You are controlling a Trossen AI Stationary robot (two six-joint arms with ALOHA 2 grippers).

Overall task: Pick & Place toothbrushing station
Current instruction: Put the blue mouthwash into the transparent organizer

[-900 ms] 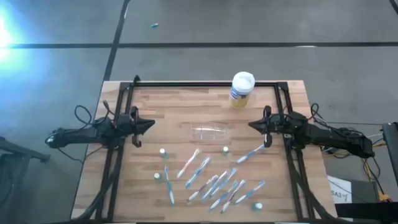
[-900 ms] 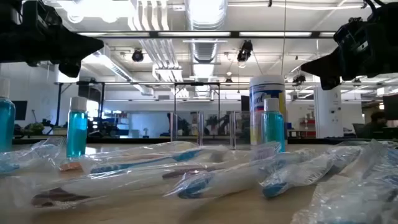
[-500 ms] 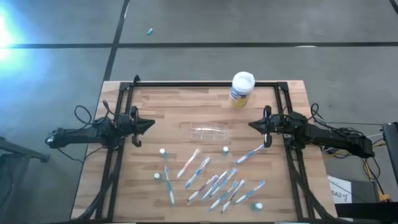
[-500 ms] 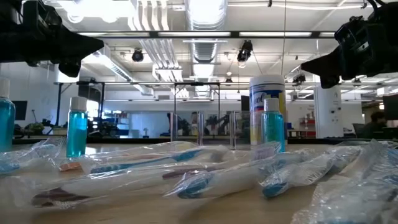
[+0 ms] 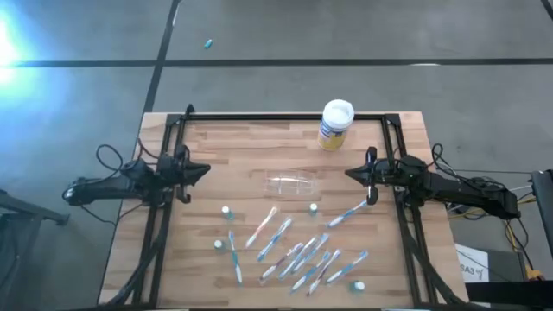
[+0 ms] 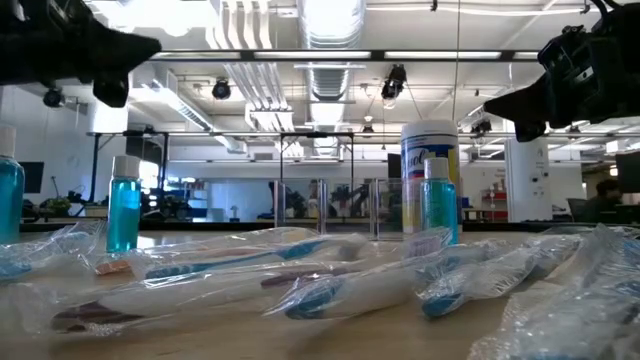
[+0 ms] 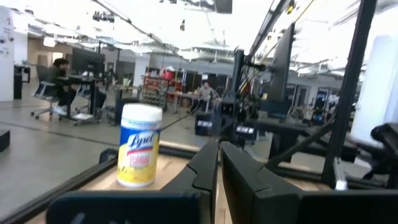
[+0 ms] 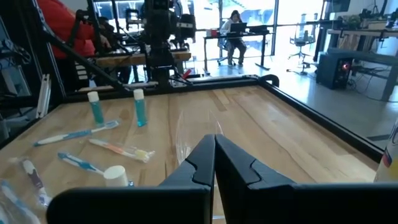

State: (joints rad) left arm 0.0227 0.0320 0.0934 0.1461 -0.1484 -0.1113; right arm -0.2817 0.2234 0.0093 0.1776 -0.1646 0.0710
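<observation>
Clear plastic holder [image 5: 291, 183] mid-table between both arms' pinched-together, empty fingers [image 7: 214, 163], toothbrushes [image 5: 298, 250] scattered nearer the front.

Only thing I can actually read is "Lysol" in blue script on the yellow-and-blue label of the white-lidded canister [image 7: 139, 145], mid-left in my left wrist view. From the low view its label [image 6: 418, 160] shows only partial letters, not legible.

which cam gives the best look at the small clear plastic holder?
High view: the small clear plastic holder lies unobstructed mid-table between both arms. Right wrist view shows it faintly beyond that gripper's shut fingers. Low view shows only clear upright walls behind wrapped toothbrushes. Left wrist view misses it.
</observation>
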